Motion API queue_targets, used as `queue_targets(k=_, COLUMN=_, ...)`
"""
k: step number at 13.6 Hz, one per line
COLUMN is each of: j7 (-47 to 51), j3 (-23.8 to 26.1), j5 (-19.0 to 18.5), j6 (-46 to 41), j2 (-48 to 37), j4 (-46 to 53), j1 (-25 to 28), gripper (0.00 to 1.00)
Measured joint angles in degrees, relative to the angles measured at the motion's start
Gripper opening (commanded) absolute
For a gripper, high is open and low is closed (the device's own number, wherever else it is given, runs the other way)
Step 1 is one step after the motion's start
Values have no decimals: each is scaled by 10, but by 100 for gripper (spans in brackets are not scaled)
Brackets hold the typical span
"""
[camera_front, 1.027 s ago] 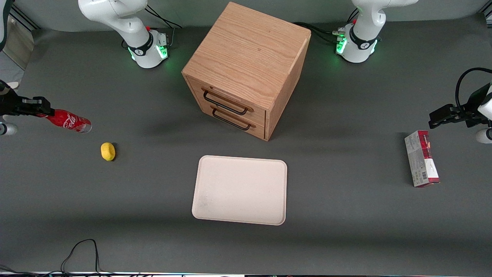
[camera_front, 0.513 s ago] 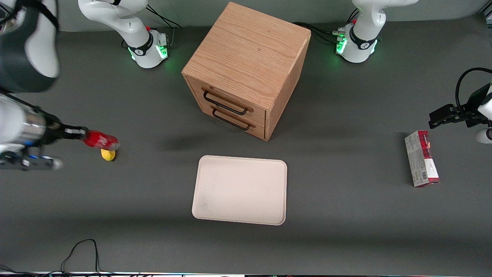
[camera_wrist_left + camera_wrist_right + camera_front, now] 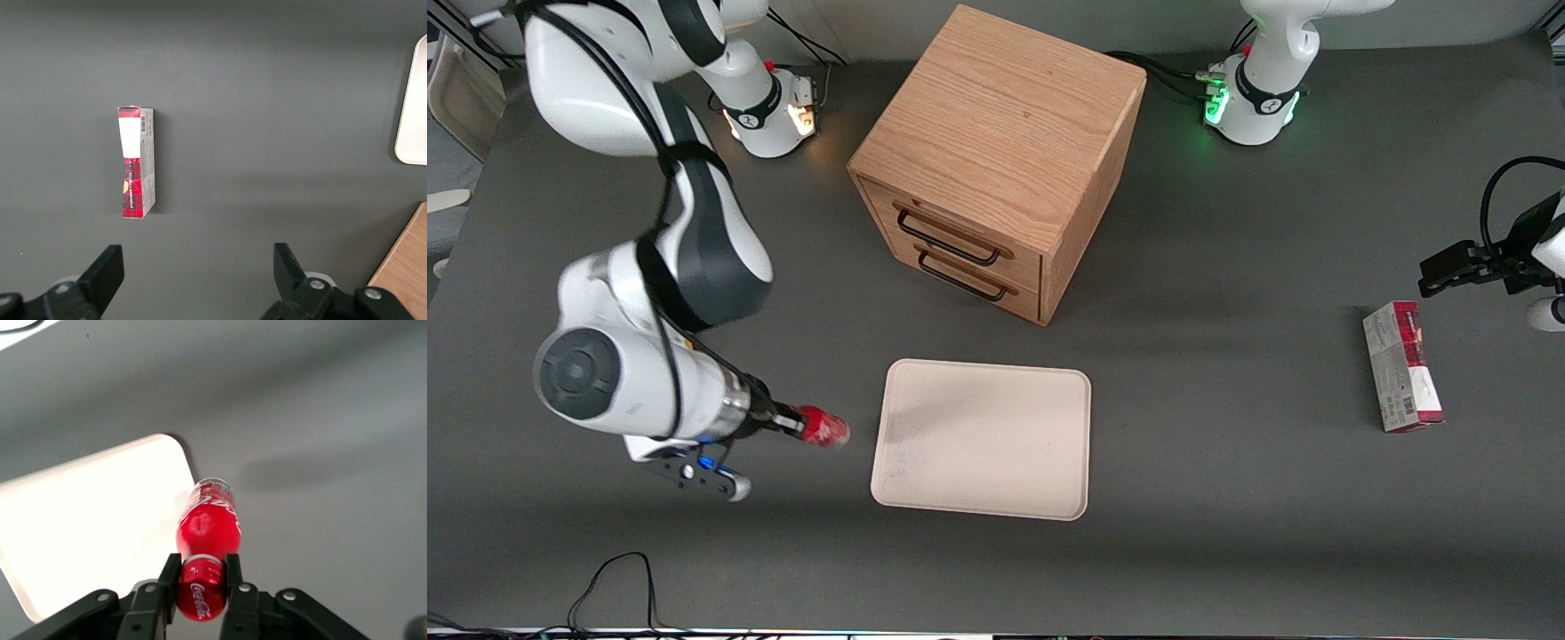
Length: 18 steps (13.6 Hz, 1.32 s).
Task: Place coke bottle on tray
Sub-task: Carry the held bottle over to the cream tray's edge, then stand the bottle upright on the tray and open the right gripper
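Observation:
My right gripper (image 3: pixel 790 424) is shut on the coke bottle (image 3: pixel 823 428), a small red bottle with white lettering, and holds it by the cap end above the table. In the front view the bottle's base points at the cream tray (image 3: pixel 983 439) and stops just short of its rim, on the working arm's end. In the right wrist view the fingers (image 3: pixel 170 570) clamp the red cap, the bottle (image 3: pixel 207 527) hangs over bare table beside a rounded corner of the tray (image 3: pixel 93 527).
A wooden cabinet (image 3: pixel 996 156) with two drawers stands farther from the front camera than the tray. A red-and-grey carton (image 3: pixel 1401 378) lies toward the parked arm's end of the table; it also shows in the left wrist view (image 3: pixel 135 163).
My right arm has swung in from the working arm's end of the table, carrying the bottle toward the tray and nearer the front camera. The small yellow lump is now hidden by the arm.

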Motion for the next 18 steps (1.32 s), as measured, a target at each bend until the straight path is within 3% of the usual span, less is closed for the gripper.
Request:
queue_targets(k=17, j7=87, j3=3, j5=-26, j6=88, j2=68, j4=12, j1=52, gripper=0)
queue_targets(k=18, j7=88, j3=3, j5=-26, j6=88, j2=69, j4=12, j1=52, gripper=40)
